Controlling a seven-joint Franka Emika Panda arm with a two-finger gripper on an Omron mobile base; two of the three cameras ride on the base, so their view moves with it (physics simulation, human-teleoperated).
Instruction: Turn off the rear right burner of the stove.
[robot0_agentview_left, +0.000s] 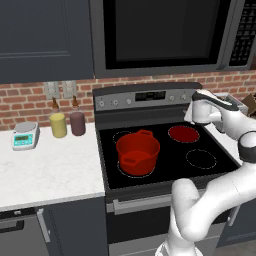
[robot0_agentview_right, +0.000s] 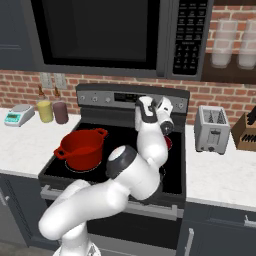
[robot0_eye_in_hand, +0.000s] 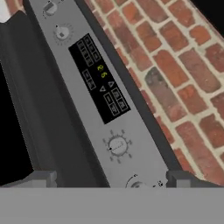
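The stove (robot0_agentview_left: 107, 165) has a black glass top and a steel back panel (robot0_agentview_left: 145, 97) with knobs and a display. Its rear right burner (robot0_agentview_left: 183, 133) glows as a red disc; in the right base view a red sliver of the burner (robot0_agentview_right: 169, 143) shows behind my arm. My gripper (robot0_agentview_left: 192, 106) is held at the right end of the back panel, open. In the hand view the gripper (robot0_eye_in_hand: 111, 178) faces the panel, fingertips (robot0_eye_in_hand: 41, 177) wide apart. One knob (robot0_eye_in_hand: 117, 145) lies just ahead, and another knob (robot0_eye_in_hand: 138, 184) sits low between the tips, partly hidden.
A red pot (robot0_agentview_left: 137, 152) stands on the front left ring. A black microwave (robot0_agentview_left: 160, 30) hangs above the stove. A toaster (robot0_agentview_right: 212, 129) and knife block (robot0_agentview_right: 247, 132) are on the right counter. Two bottles (robot0_agentview_left: 67, 122) and a scale (robot0_agentview_left: 25, 135) are on the left counter.
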